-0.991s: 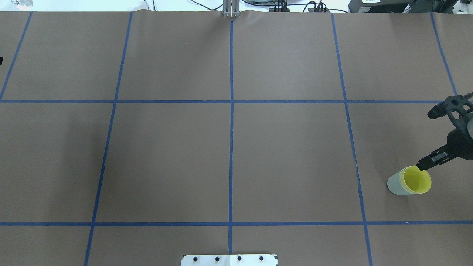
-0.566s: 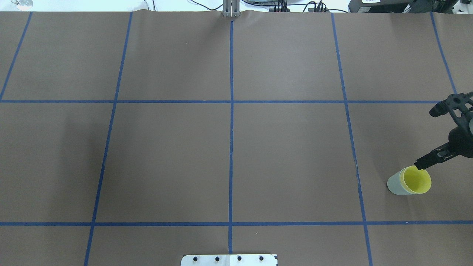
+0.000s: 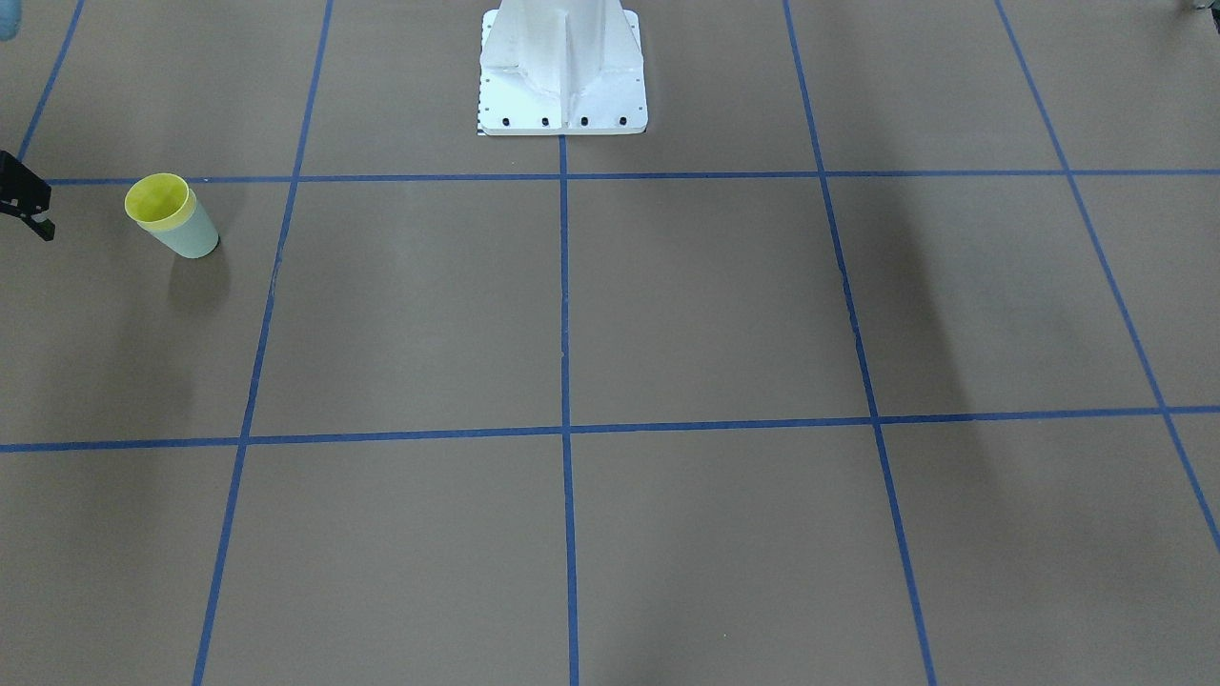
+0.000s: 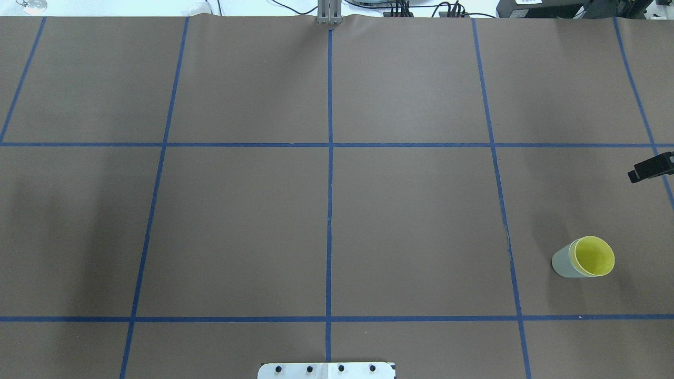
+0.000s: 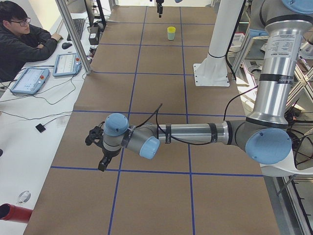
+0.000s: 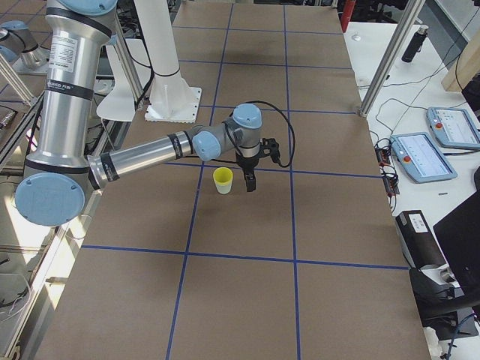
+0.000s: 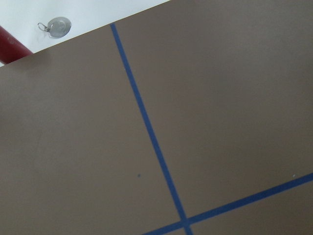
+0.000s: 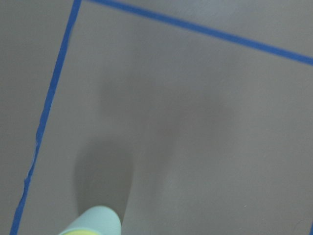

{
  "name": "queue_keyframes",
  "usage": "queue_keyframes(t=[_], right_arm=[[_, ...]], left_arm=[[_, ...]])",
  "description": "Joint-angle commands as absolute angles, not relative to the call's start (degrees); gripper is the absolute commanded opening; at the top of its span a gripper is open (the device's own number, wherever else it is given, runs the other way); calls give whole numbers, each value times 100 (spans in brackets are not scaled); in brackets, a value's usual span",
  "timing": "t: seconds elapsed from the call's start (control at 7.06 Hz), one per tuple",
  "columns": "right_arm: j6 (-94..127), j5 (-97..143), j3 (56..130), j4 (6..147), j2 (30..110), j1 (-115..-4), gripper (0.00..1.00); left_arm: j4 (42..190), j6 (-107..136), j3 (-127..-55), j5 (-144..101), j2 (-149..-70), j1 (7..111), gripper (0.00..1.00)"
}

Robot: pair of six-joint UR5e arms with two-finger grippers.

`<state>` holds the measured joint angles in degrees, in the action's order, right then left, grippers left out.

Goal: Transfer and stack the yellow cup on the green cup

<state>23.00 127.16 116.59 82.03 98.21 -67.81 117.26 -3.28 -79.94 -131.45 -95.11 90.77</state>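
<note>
The yellow cup (image 4: 594, 257) sits nested inside the green cup (image 4: 563, 262), upright on the table at the near right. The pair also shows in the front-facing view (image 3: 170, 217) and the exterior right view (image 6: 223, 180). My right gripper (image 6: 252, 174) hangs beside the cups, apart from them, open and empty. Only one finger (image 4: 651, 167) shows at the overhead view's right edge. The right wrist view catches the green cup's side (image 8: 96, 223) at its bottom edge. My left gripper (image 5: 100, 152) hovers over the table's far left end. It is open.
The brown table (image 4: 326, 210) is marked with a blue tape grid. The robot's white base (image 3: 562, 71) stands at the near middle edge. An operator (image 5: 22, 36) sits at a side desk with tablets. A small metal disc (image 7: 59, 27) lies beyond the far edge, at the left.
My right gripper has drawn away from the yellow cup's rim, up and to the right, nearly out of the overhead view. The nested cups have not moved.
</note>
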Motion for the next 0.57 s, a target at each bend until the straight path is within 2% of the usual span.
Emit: queue_keyframes(t=[0.0,0.28,0.42], right_arm=[[2259,12665,11175,8183,9721,-7362,100],[2145,12805,10794,8200,9555,-7515,100],[1857,12849,10488,8200,9406,-7593,100]], left_arm=[[11654,-422,-7876,-13149,-9334,9518,100],[11725,-474,-7612,-12948,-9186,9510,100],[11672,-483,-7794,-12807,-9158,9518,100]])
